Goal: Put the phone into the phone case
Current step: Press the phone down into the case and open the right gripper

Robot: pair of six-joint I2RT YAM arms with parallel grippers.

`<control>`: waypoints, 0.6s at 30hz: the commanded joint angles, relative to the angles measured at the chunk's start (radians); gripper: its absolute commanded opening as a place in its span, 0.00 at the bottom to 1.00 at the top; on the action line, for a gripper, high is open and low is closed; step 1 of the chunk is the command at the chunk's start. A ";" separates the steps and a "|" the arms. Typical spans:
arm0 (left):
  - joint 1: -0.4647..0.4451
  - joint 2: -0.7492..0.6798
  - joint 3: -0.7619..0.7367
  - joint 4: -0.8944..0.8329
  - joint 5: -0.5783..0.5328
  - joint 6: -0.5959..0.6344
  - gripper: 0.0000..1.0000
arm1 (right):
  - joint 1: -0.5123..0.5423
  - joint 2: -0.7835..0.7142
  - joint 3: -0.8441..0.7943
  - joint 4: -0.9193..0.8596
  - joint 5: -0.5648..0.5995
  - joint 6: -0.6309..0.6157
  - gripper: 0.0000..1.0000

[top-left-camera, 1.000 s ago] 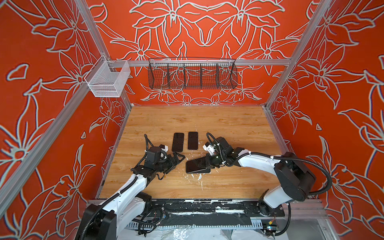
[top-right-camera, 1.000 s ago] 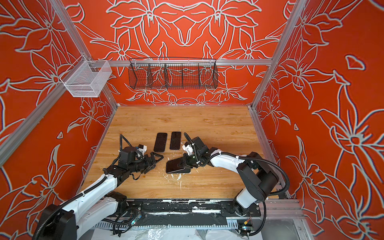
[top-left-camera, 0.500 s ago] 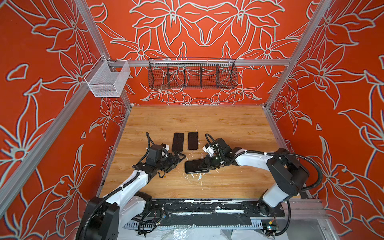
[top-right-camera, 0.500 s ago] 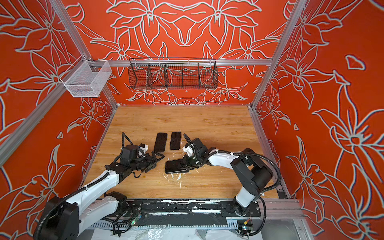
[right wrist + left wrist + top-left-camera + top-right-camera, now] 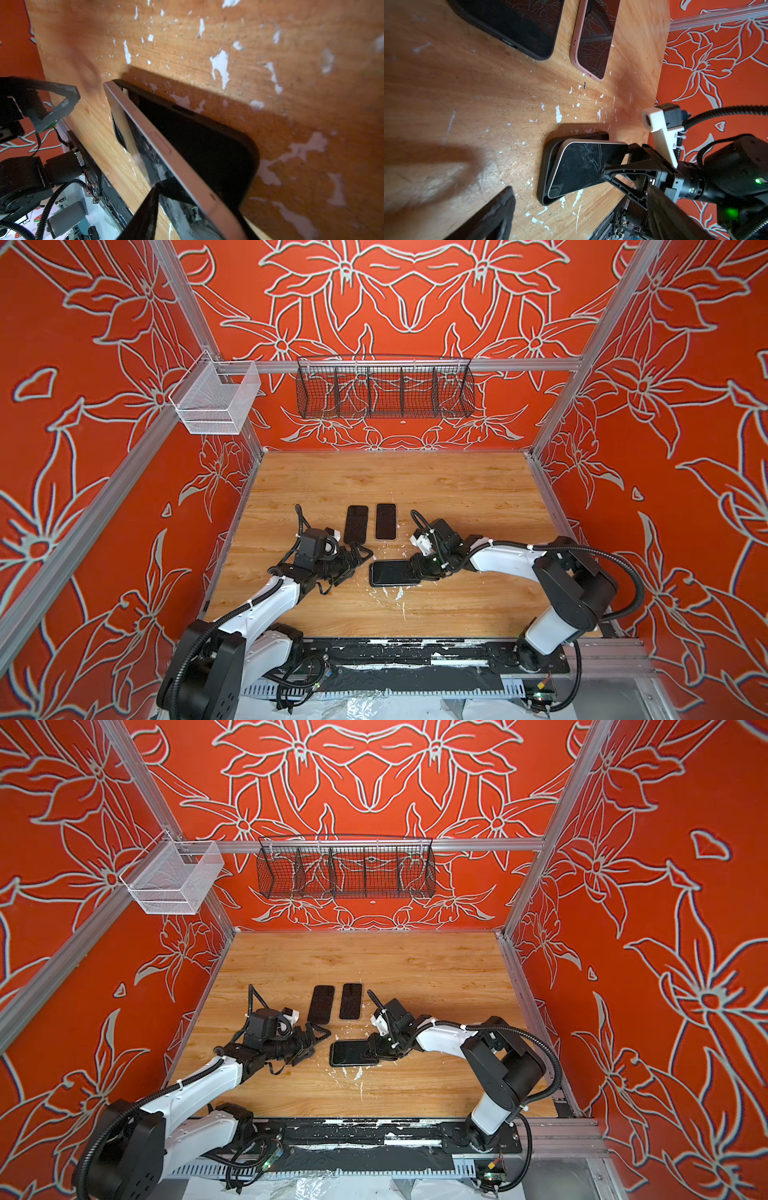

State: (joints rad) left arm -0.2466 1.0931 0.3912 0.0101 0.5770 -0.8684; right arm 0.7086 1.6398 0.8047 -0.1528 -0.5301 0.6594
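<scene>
Since a second ago the left fingers have edged closer to the case, and the right arm's elbow has drawn in a little. The phone has barely shifted on the surface.

The left fingers are spread wide and hold nothing. Only a narrow strip of bare wood lies between their tips and the nearest short end of the black case. The phone lies tilted over that case. Its short end toward the left fingers is tucked inside the case's rim, and its other end is lifted clear, its silver long edge standing off the rim.

The right fingers are at that lifted end, one over the cracked screen and one below it. They look part-way apart, but I cannot tell whether they clamp the phone or only bracket it.

Just past the left fingertips, on the back wall's side, lie a phone in a black cover and a phone in a pink cover. These lie side by side, close but not touching, well apart from the right fingers. The wood around the case is flecked with white chips. Beyond both pairs of fingers it is open up to the back wall, and the right fingers have open wood on their outer side too.
</scene>
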 commanded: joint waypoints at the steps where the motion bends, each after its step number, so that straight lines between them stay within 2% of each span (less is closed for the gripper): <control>1: 0.006 0.009 0.011 0.022 0.020 0.002 0.97 | 0.005 -0.013 0.027 -0.042 0.059 -0.026 0.48; 14: -0.027 0.077 0.012 0.051 0.008 0.002 1.00 | 0.010 0.000 0.054 -0.030 0.070 -0.021 0.48; 18: -0.045 0.103 0.021 0.037 -0.009 0.013 0.95 | 0.010 -0.002 0.050 -0.041 0.101 -0.021 0.51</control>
State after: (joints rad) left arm -0.2787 1.1797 0.3912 0.0391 0.5785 -0.8661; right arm 0.7132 1.6398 0.8349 -0.1799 -0.4725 0.6510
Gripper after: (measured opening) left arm 0.961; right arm 0.502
